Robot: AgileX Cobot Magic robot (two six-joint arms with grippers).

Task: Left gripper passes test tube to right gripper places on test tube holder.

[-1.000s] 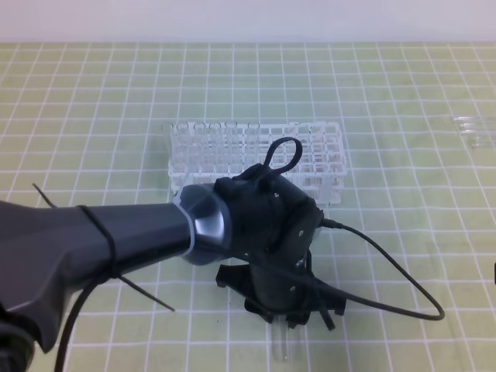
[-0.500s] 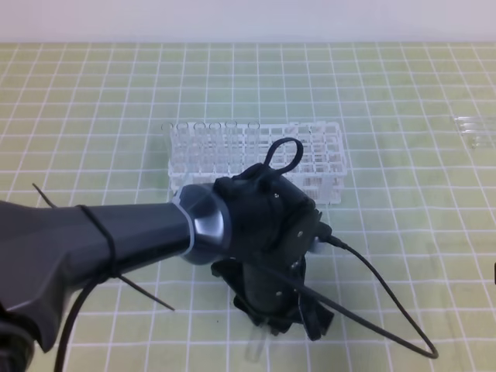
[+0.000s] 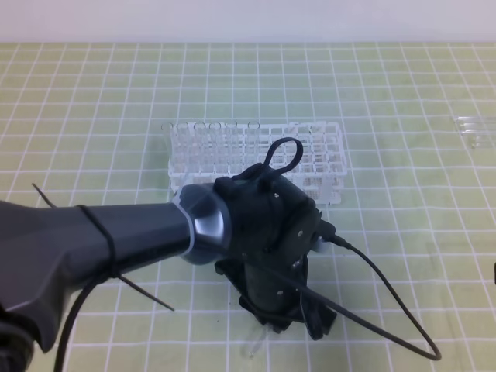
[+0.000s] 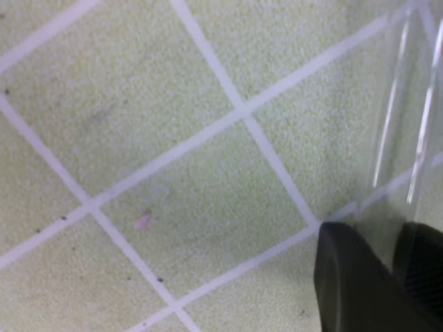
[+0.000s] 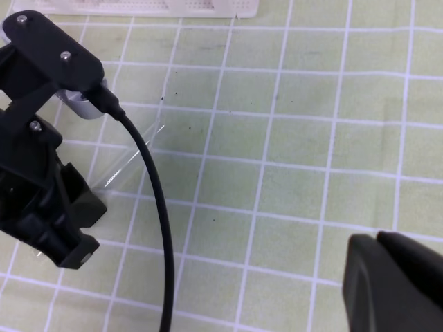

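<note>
- Clear glass test tube (image 4: pixel 405 111) lies low on the green gridded desk (image 3: pixel 403 93), passing between the black clawed left pincer's (image 3: pixel 283 325) fingers (image 4: pixel 349 283).
- Whether they clamp it, I cannot tell.
- Black right pincer (image 5: pixel 394 283) is together, well apart.

1. Left tool (image 3: pixel 283 322): black, clawed, small screws on its body.
2. Silvery-grey collar (image 3: pixel 203 225) joins a dark grey arm (image 3: pixel 77 248).
3. Black cable (image 3: pixel 372 271) loops outward.
4. Right tool (image 5: pixel 394 280): black, blocky.

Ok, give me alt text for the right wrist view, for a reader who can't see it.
The left gripper, black with a thick cable, is down over a clear test tube lying on the green gridded mat. The right gripper shows only as shut black fingertips at lower right, apart from both. The white test tube holder edges the top.
</note>
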